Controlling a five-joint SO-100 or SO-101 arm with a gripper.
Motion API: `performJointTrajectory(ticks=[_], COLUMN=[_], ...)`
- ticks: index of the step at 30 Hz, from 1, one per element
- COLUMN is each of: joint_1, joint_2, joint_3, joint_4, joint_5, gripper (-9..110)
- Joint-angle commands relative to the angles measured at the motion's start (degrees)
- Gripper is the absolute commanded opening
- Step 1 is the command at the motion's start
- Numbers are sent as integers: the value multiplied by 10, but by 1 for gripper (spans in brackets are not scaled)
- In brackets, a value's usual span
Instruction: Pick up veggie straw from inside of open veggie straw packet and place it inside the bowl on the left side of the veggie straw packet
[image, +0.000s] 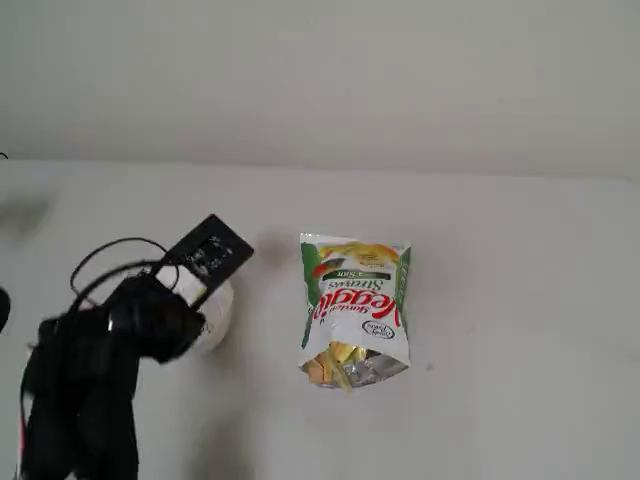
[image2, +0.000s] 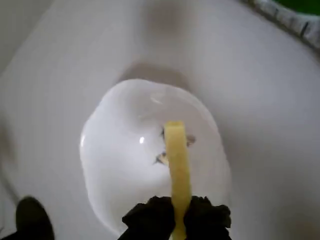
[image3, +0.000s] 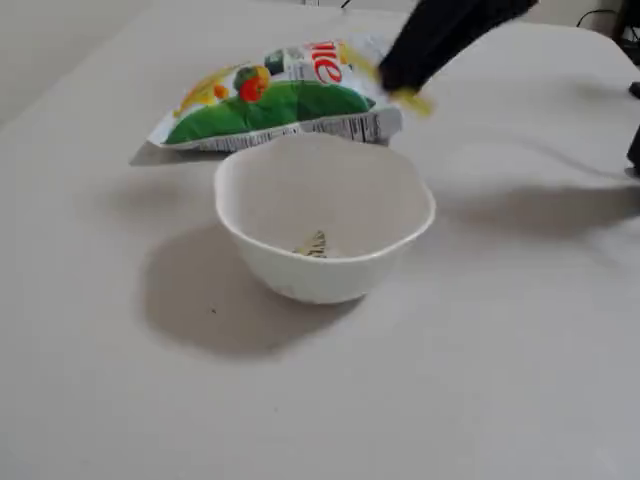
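— Gripper (image2: 178, 231)?
— Closed tight on a pale yellow straw (image2: 177, 170), pinched at its lower end in the wrist view. Sticks out from between the dark fingers (image2: 150, 219), free tip over the inside of the bowl (image2: 107, 165).
— Touching the bowl?
— Cannot tell from the wrist view. In a fixed view, blurred yellow bit (image3: 405, 97) at the end of the dark arm (image3: 440, 35), up above and behind the bowl's far rim (image3: 325, 140), apart from it.
— Anything inside the bowl?
— Only a small dark floral mark (image3: 314, 244) on the bottom. Same mark partly hidden behind the straw in the wrist view.
— And the packet?
— Flat on the white table (image: 500, 300), to the right of the arm (image: 130, 330) in a fixed view (image: 355, 310). Open end toward the camera there, yellow pieces (image: 340, 362) showing against the silvery lining. Well apart from the bowl (image: 215, 320), which is partly hidden under the arm in that view. Behind the bowl in the other fixed view (image3: 270, 100), green side up, near its rim but not touching.
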Motion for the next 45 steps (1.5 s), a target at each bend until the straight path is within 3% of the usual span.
performJointTrajectory(ticks=[1,3,7,9,12,19,29,36,45], joint_1=[-25,-28,-29,-24,-15,4,132,242,239], joint_2=[-98,-128,-145,-139,-113,28,345,506,688], joint_3=[-106,-124,-124,-121,-115,-73,65,176,400], joint_4=[-32,-38,-47,-42,-24,41,138,182,167], joint_5=[11,13,16,20,22,93,265,281,294], gripper=[1,6,28,31,28,0,1,0,1])
